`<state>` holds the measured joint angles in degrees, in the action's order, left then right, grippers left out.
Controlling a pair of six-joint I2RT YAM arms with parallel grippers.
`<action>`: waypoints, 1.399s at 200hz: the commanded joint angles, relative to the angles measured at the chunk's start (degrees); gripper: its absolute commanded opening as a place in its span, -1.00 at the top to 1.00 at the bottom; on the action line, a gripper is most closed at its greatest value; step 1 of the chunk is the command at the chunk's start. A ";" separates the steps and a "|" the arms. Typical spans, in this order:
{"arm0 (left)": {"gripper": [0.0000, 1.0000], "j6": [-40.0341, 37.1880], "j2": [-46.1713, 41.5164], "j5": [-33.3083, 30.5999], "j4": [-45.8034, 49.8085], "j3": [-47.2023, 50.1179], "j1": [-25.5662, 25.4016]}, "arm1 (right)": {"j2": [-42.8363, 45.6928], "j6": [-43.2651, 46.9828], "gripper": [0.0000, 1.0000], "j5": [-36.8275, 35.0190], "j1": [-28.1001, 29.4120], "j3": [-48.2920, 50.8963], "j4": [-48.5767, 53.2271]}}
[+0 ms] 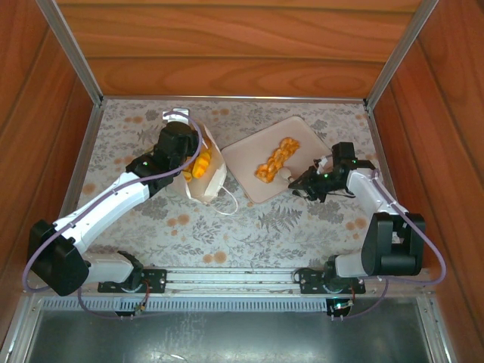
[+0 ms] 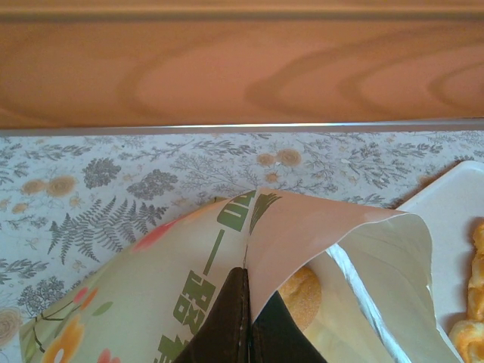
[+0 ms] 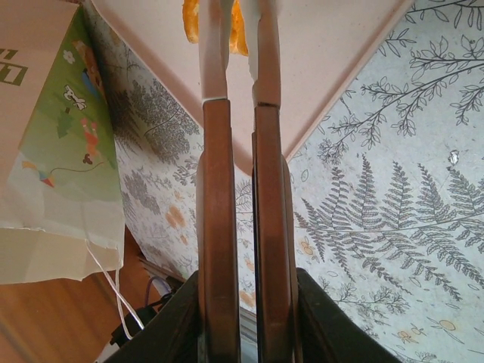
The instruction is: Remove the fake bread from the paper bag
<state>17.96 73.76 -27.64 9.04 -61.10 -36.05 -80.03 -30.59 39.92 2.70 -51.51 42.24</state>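
The white paper bag (image 1: 208,178) lies open on the floral table, with orange fake bread (image 1: 201,162) showing in its mouth. My left gripper (image 1: 184,153) is shut on the bag's upper paper edge (image 2: 265,227), its dark fingers (image 2: 227,325) pressed together. Below the lifted edge a round golden roll (image 2: 302,293) sits inside the bag. One long braided bread lies on the beige tray (image 1: 249,147). My right gripper (image 1: 290,176) hovers at the tray's near-right edge. Its jaws stand part open with a pair of tongs between them. The braided bread (image 3: 189,19) shows just beyond the right gripper (image 3: 240,45).
Wooden walls close in the table at the back and on both sides. The bag's cord handle (image 1: 227,198) trails toward the near edge. The tray's corner (image 2: 454,198) with the braided bread lies right of the bag. Bare floral cloth (image 1: 249,227) runs between the arms.
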 commanded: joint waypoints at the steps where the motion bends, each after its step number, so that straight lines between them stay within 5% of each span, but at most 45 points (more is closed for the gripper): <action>1: 1.00 1.07 -0.82 0.30 -2.91 -0.25 0.37 | -0.43 -1.18 0.39 0.84 0.92 1.22 -1.30; 109: 1.00 0.84 -1.47 0.61 -3.02 -0.08 0.41 | -8.90 -6.76 0.42 0.11 2.89 -2.54 -12.45; 202: 1.00 1.11 -2.09 1.28 -2.85 0.23 0.50 | -19.39 -3.76 0.44 -3.21 2.70 -15.56 -10.09; 280: 1.00 1.33 -1.95 1.27 -3.18 0.36 0.47 | -20.87 -5.96 0.43 0.10 3.70 -15.77 -12.94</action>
<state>18.06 73.47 -26.63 8.97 -60.90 -35.94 -100.55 -35.70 36.71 5.37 -66.52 30.79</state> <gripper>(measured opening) 0.047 0.286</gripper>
